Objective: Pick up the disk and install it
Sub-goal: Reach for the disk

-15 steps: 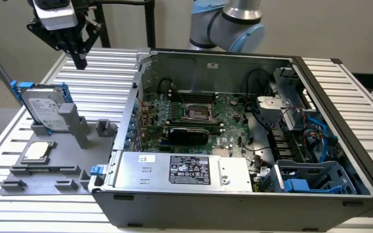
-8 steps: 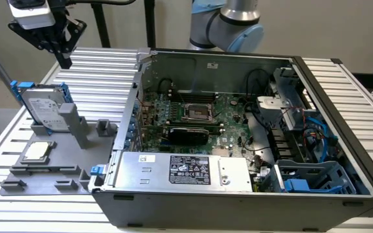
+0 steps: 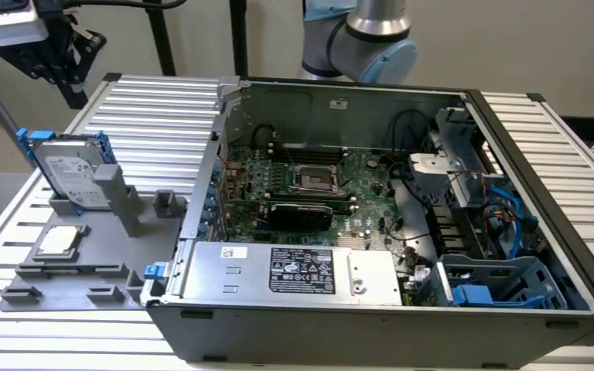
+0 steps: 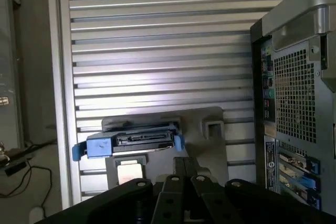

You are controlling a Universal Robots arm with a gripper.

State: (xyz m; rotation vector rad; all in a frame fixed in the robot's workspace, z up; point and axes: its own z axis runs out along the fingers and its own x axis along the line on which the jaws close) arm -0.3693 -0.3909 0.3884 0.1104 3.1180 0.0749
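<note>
Tool (image 3: 74, 97) clenched, empty, hangs well above disk (image 3: 70, 174) standing on edge in grey holder (image 3: 124, 202) on tabletop (image 3: 163, 104)

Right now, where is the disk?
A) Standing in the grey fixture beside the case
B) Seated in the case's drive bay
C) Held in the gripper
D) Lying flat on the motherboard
A: the disk stands on edge in the grey fixture, on the exterior view's left of the open computer case, with the gripper above it and apart from it.
</note>
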